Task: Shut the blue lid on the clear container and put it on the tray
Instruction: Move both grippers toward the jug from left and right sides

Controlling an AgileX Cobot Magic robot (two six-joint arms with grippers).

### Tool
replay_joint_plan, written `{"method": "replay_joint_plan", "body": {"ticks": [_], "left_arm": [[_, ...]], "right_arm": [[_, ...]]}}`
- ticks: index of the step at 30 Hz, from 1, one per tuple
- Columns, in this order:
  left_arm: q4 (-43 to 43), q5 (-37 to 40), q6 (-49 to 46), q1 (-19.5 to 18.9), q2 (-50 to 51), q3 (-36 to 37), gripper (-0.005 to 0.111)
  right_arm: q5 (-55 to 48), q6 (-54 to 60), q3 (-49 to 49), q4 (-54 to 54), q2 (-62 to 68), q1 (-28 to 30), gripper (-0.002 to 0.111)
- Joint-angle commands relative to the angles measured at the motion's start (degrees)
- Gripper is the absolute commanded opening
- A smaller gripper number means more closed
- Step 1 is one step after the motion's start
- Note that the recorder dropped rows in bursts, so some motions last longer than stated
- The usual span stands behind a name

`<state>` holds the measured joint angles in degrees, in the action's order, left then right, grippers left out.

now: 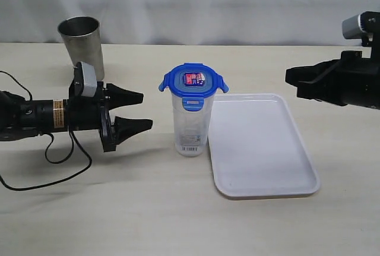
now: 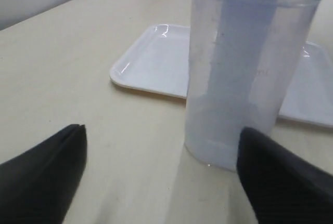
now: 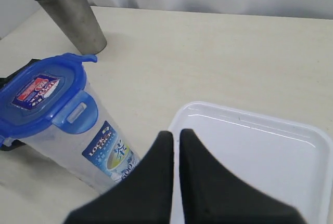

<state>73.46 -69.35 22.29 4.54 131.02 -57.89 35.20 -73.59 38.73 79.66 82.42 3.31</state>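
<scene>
Left arm (image 1: 35, 116): matte black cylindrical casing, copper-coloured band (image 1: 58, 113) ringing it. Thin black cable (image 1: 89, 160) trailing from it in loops. Pale grey camera box (image 1: 88, 79) mounted at wrist. Left end effector (image 1: 145, 111): two black wedge-shaped fingers (image 2: 47, 167), pointed tips. Right arm (image 1: 350, 81): black, blockier housing, silver-grey camera (image 1: 360, 25) on top. Right end effector (image 1: 292, 84): same black tapered fingers (image 3: 156, 182), smooth finish.

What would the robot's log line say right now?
blue lid on clear container | container beside tray, not on it | left gripper open | right gripper shut
</scene>
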Motion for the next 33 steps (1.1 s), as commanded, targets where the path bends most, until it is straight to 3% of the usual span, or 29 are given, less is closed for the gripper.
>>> {"method": "replay_joint_plan", "body": {"ticks": [1,7,13,26,33], "left_arm": [[-2.9,-0.6,-0.2,2.5,0.8,-0.2,0.083],[-5.2,-0.6,-1.3,5.0,2.2,-0.2,0.083],[-4.5,-0.6,-1.2,5.3,2.2,-0.2,0.083],[-8.6,-0.6,-3.0,10.2,2.2,-1.2,0.083],[-9.6,-0.6,-3.0,12.1,2.7,-3.0,0.082]], "right_arm": [[0.5,-0.7,0.2,0.6,0.0,0.5,0.004],[0.2,-1.2,0.2,0.9,0.0,0.5,0.004],[-7.0,-11.7,0.2,5.2,2.5,0.5,0.004],[10.9,-8.4,5.6,0.0,25.4,0.8,0.004],[14.2,-8.2,6.6,0.2,27.4,0.8,0.004]]}}
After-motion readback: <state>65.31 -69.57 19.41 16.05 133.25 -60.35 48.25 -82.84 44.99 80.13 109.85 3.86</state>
